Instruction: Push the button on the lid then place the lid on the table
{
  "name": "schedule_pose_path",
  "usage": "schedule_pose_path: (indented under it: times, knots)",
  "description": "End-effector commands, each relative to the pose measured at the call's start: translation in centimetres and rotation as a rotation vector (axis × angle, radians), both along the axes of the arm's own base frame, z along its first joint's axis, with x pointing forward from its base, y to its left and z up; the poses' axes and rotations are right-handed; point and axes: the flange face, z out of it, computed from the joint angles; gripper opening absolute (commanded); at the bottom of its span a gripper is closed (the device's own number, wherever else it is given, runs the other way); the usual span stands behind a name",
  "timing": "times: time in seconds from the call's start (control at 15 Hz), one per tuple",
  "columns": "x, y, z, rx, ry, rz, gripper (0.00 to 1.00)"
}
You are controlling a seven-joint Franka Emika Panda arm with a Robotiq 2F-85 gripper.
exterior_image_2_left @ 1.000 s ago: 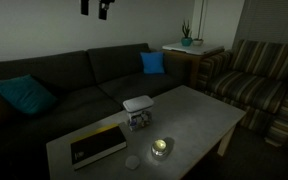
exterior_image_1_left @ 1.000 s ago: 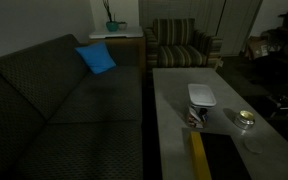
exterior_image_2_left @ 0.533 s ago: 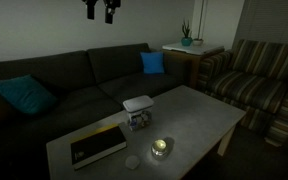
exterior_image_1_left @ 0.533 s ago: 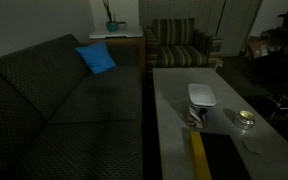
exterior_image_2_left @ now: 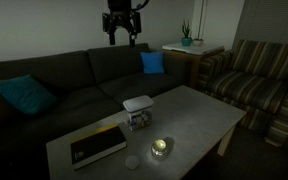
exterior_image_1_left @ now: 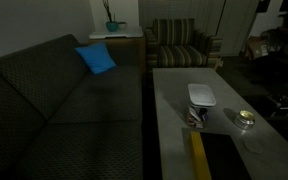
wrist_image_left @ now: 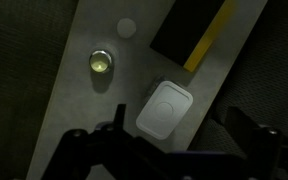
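Note:
The flat white lid (exterior_image_1_left: 201, 96) (exterior_image_2_left: 137, 103) sits on top of a patterned container (exterior_image_2_left: 137, 120) on the long pale grey table (exterior_image_1_left: 174, 100) (exterior_image_2_left: 199, 115). In the wrist view the lid (wrist_image_left: 166, 107) lies just ahead of my dark fingers, with a faint round mark at its centre. My gripper (exterior_image_2_left: 123, 38) hangs high over the table, well above the lid, and touches nothing. It is open, its fingers (wrist_image_left: 117, 128) spread wide with nothing between them.
A small candle in a silver holder and a pale disc (wrist_image_left: 127, 27) lie on the table near a dark book with a yellow spine (wrist_image_left: 189, 30). A dark couch (exterior_image_2_left: 74, 80) with blue cushions runs alongside. A striped armchair (exterior_image_2_left: 254, 85) stands at the far end.
The gripper has come down and to the right in the exterior view that shows it, from the top edge into full view. The lid and the other objects have not moved.

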Motion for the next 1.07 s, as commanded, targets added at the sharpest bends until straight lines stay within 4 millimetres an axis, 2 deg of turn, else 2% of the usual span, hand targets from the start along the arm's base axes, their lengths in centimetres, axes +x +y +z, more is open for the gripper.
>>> schedule_pose_path:
  times: [0.0, 0.27, 0.53, 0.6, 0.73, 1.0]
  knots:
    - [4.4, 0.4, -4.2, 0.057, 0.007, 0.035, 1.00]
    - [7.9, 1.4, -7.3, 0.074, 0.036, 0.049, 1.00]
    - [10.1, 2.4, -9.9, 0.080, 0.091, 0.054, 1.00]
    - [8.6, 2.3, -9.0, 0.057, 0.056, 0.042, 1.00]
    - [9.0, 2.5, -9.8, 0.058, 0.061, 0.042, 1.00]
    - [9.0, 2.5, -9.5, 0.051, 0.034, 0.053, 1.00]
